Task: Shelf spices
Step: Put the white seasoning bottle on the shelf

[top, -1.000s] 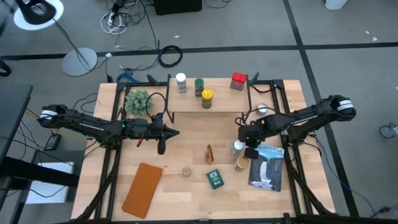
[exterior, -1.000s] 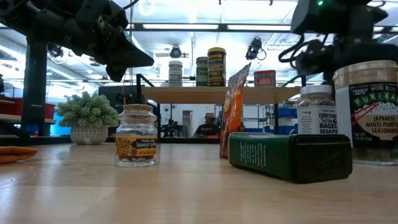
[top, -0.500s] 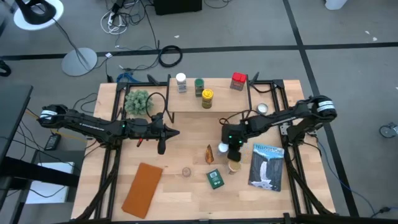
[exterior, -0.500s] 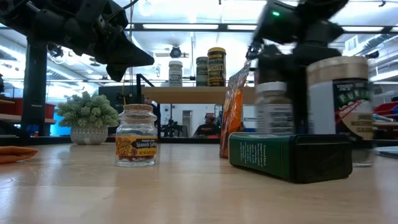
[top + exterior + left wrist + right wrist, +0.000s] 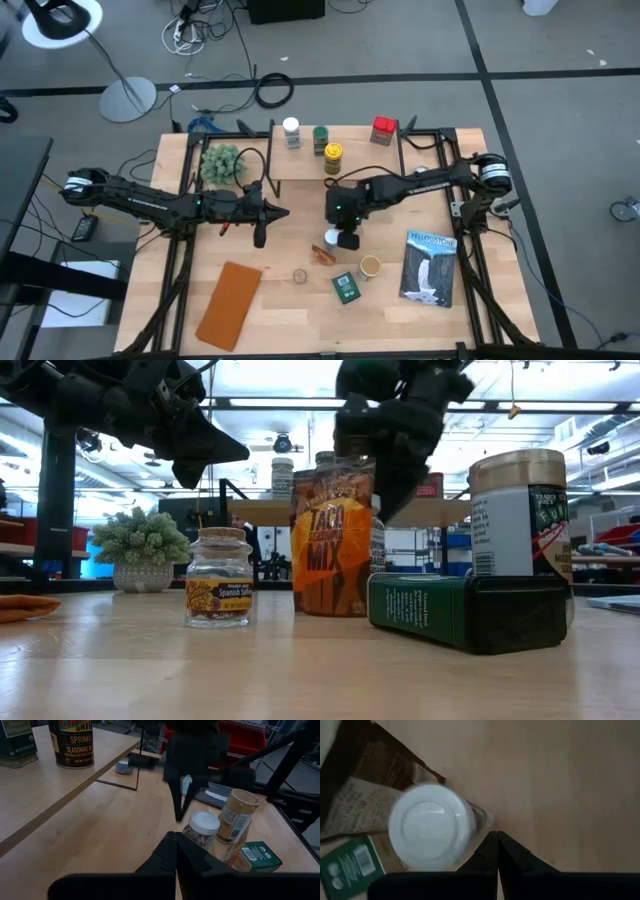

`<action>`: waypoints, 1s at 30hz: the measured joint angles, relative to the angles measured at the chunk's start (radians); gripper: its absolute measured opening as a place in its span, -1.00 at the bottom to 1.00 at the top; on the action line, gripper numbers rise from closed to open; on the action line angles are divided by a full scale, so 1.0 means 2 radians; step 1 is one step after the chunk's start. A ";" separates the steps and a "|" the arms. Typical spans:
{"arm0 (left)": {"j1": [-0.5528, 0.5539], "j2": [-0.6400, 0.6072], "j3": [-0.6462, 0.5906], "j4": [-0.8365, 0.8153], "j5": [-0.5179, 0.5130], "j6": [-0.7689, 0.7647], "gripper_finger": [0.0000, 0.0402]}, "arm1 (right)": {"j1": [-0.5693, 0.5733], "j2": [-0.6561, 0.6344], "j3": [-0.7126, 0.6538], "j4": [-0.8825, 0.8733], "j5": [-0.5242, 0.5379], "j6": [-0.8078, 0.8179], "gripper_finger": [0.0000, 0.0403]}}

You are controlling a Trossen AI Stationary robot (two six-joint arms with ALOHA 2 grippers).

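My right gripper [image 5: 347, 240] [image 5: 496, 840] is shut and hangs low over the table's middle, beside a white-lidded jar [image 5: 330, 238] [image 5: 430, 826]. An amber packet [image 5: 322, 252] [image 5: 332, 540] stands just near of that jar. A tan-lidded jar [image 5: 370, 266], a dark green tin [image 5: 346, 288] lying flat and a small cork-lidded jar [image 5: 298, 275] stand nearer the table's near edge. The shelf [image 5: 300, 168] carries three jars and a red box [image 5: 383, 130]. My left gripper [image 5: 283, 213] [image 5: 175, 851] is shut and hovers left of the middle. My right gripper touches the white-lidded jar's glass side [image 5: 479, 822] with the outer side of its shut fingers [image 5: 487, 851]. The fingers point down and come at the jar from the table's right. The jar stands upright on the table.
A blue-and-white book [image 5: 430, 265] lies at the right. A flat brown pad [image 5: 228, 305] lies near the left corner. A potted plant [image 5: 222, 163] stands left of the shelf, and a small round lid [image 5: 423, 175] sits right of it.
My right gripper has swept toward the table's left, staying shut and low. It has slid the white-lidded jar left along the table. The tan-lidded jar has shifted a little left. The amber packet has turned about and now shows its broad face to the low view.
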 joint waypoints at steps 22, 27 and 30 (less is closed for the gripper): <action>0.000 0.000 0.000 0.016 0.000 0.000 -0.97 | 0.190 -0.308 -0.259 0.079 0.256 0.245 -1.00; 0.000 0.000 0.000 0.013 0.000 0.000 -0.97 | 0.205 -0.321 -0.335 0.234 0.316 0.242 -1.00; -0.001 0.000 0.000 0.015 0.003 0.000 -0.97 | 0.196 -0.309 -0.346 0.282 0.322 0.217 -1.00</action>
